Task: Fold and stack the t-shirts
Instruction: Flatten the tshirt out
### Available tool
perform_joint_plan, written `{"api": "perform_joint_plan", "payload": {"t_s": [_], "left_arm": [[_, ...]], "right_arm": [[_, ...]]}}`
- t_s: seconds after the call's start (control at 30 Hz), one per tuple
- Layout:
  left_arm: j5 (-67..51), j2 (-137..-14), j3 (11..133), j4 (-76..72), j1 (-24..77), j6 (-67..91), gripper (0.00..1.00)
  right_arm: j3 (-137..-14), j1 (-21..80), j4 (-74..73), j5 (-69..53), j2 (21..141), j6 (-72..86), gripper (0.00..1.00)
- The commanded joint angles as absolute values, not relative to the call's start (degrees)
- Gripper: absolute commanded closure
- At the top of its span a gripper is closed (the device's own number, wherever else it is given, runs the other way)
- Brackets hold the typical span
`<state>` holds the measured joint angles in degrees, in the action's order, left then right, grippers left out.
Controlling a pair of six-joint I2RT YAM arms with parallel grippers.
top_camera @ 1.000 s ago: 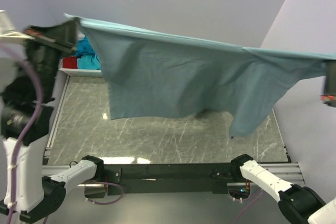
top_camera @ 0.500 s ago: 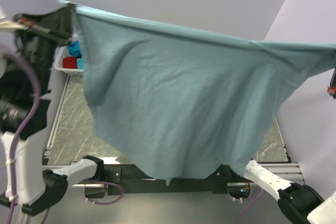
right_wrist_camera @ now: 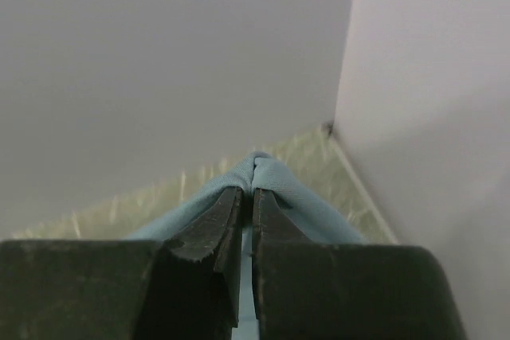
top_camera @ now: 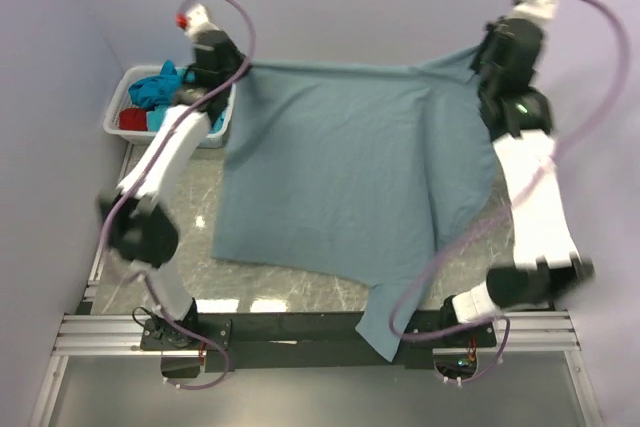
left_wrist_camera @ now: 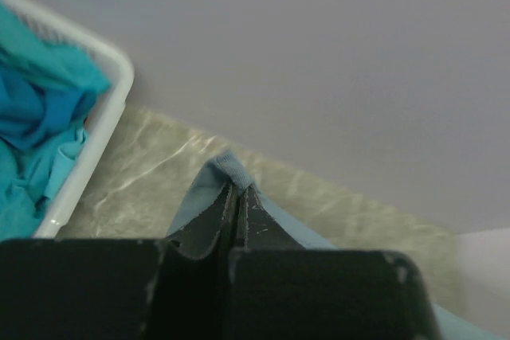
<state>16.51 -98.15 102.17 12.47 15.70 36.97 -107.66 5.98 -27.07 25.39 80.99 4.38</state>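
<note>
A dusty grey-blue t-shirt (top_camera: 340, 177) is stretched out between both arms over the far half of the table, its lower edge draping toward the near rail. My left gripper (top_camera: 240, 69) is shut on its far left corner, seen as a fold of cloth (left_wrist_camera: 227, 169) in the left wrist view. My right gripper (top_camera: 478, 59) is shut on its far right corner, seen as a fold of cloth (right_wrist_camera: 267, 171) in the right wrist view. Turquoise shirts (top_camera: 160, 89) and a red shirt (top_camera: 132, 119) lie in the basket.
A white plastic basket (top_camera: 115, 105) stands at the far left corner by the wall; it also shows in the left wrist view (left_wrist_camera: 100, 129). The marble tabletop (top_camera: 160, 277) has walls at the back and on both sides. A black rail runs along the near edge.
Both arms have swung from close to the camera out to the far side of the table, carrying the shirt away and down. The shirt now spreads over the tabletop instead of hanging in front of the camera.
</note>
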Motion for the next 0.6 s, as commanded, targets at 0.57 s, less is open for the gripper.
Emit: {"api": "perform_joint_plan", "payload": {"t_s": [0.57], "left_arm": [[4.1,-142.8,128.7,-4.6,11.1,37.3,1.00]], "right_arm": [[-125.4,1.1,-20.6,7.1,125.1,12.0,0.99]]}}
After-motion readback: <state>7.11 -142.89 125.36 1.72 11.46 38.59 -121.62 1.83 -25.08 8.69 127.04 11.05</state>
